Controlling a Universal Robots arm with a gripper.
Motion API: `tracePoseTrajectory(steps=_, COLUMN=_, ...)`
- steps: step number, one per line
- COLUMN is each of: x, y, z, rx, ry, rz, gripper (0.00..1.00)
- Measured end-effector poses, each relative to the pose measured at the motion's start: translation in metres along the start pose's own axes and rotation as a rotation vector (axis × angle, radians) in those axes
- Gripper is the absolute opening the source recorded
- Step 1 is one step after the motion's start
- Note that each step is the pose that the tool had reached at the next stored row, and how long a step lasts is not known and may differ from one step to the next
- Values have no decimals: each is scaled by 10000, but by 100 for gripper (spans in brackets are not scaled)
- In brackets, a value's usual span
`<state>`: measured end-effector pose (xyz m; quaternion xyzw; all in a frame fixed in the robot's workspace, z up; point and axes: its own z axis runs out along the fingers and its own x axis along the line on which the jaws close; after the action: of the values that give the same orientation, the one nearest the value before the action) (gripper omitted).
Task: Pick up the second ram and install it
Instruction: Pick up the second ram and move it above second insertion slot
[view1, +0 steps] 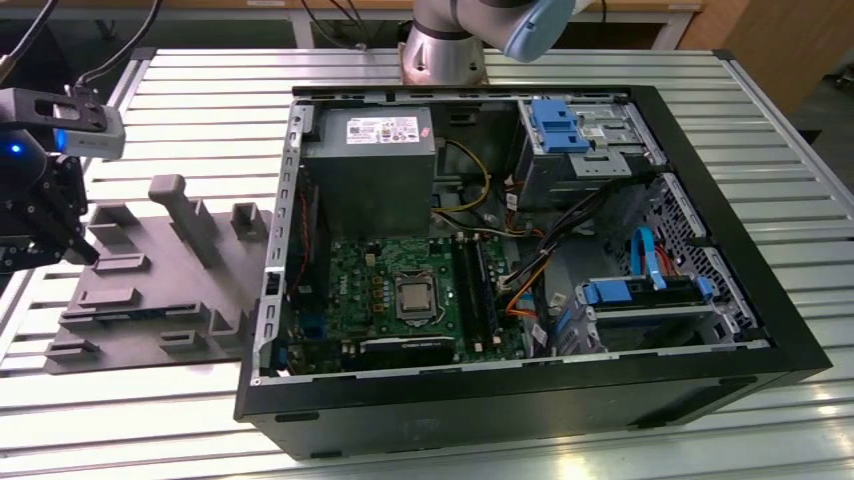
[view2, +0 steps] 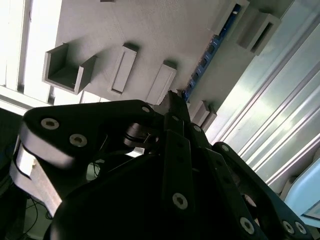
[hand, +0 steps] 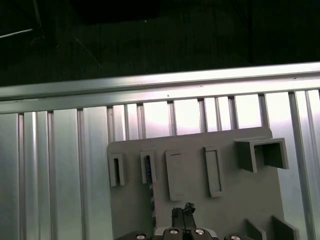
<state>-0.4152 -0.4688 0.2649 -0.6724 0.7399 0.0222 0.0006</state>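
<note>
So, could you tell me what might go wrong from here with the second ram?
The second ram stands on edge in narrow slots of the grey fixture, so an off-centre end effector could strike the slot walls or tip it. Inside the case, loose cables lie beside the motherboard slots and might snag the stick.

Lighting looks overhead and even in the exterior view. In the first wrist view I log strong glare on the table (hand: 150, 82) rail beyond the fixture block (hand: 200, 185), and near-black dimness past that. In the second wrist view the slats beside the block are blown out white, and the gripper (view2: 172, 97) over it is underexposed.
</note>
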Motion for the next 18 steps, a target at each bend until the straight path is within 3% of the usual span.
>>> tracePoseTrajectory(steps=12, x=79, y=-30, z=71, rx=1, ry=-1, rz=0, gripper=11)
tracePoseTrajectory(steps=18, x=106, y=-85, z=104, rx=1, ry=-1, rz=-1, gripper=11)
